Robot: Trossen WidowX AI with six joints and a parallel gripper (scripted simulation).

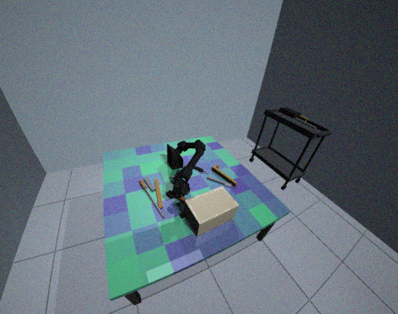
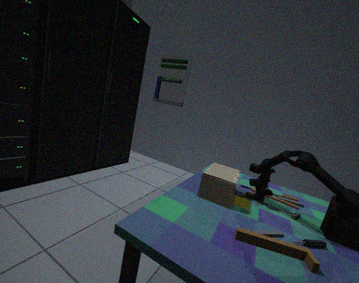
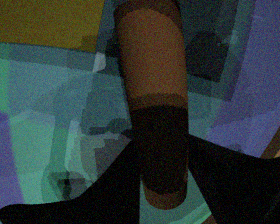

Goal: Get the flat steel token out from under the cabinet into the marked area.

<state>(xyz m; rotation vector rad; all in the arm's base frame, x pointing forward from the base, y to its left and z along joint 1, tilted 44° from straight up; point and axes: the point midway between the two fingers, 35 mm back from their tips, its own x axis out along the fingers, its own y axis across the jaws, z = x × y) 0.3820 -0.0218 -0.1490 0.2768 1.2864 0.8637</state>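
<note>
Gripping a smooth, rounded brown handle (image 3: 153, 60), dark fingers flank it.

What we can't see well

The steel token is nowhere to be seen, and the low front of the pale cabinet (image 1: 213, 208) (image 2: 219, 185), near the table's edge away from the arm's base, is too dark to show its slots. The far end of the brown handle (image 3: 153, 60) is cut off by the top of the wrist picture. The yellow patch (image 2: 241, 202) (image 3: 46, 25) is cut off there too, and the arm hides it from the top. In the outside view, the right side cuts off the table (image 1: 119, 271) (image 2: 157, 244) and the arm's black base (image 2: 341, 226).
</note>
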